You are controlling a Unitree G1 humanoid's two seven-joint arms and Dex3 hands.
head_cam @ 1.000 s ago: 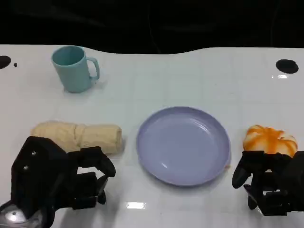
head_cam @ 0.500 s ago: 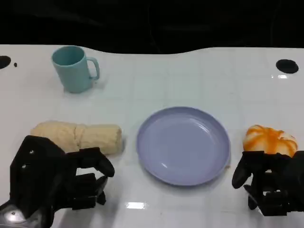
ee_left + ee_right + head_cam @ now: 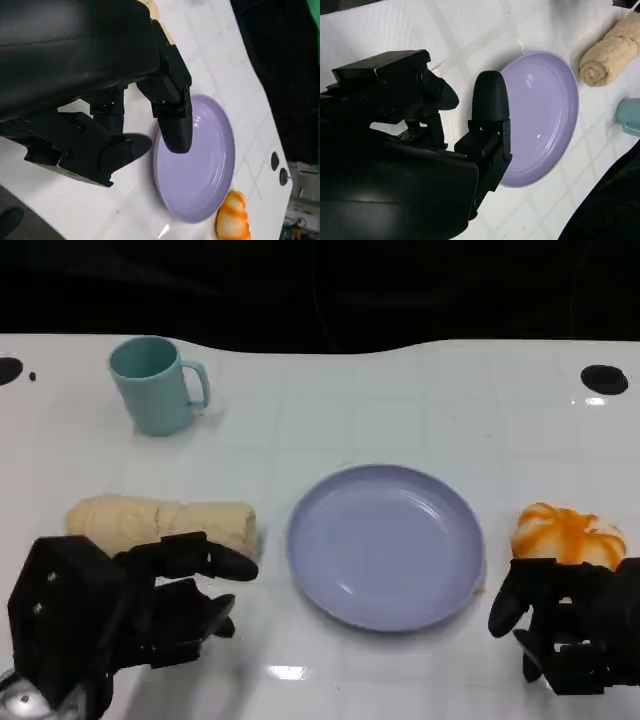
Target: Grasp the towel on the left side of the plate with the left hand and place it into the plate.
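A rolled beige towel (image 3: 160, 522) lies on the white table left of the lilac plate (image 3: 386, 545); the right wrist view shows the towel (image 3: 612, 49) and plate (image 3: 545, 112) too. My left hand (image 3: 120, 615) sits just in front of the towel, fingers spread and reaching over its near edge, holding nothing. In the left wrist view those fingers (image 3: 172, 107) point toward the plate (image 3: 200, 170). My right hand (image 3: 570, 635) rests at the lower right with fingers curled in, empty.
A teal mug (image 3: 155, 383) stands at the back left. An orange-and-white bun-like object (image 3: 568, 533) lies right of the plate, just beyond my right hand. The table's far edge meets a dark background.
My left hand's fingers have uncurled and stretched forward toward the towel, and the hand shifted slightly left. The right hand, towel and plate stayed put.
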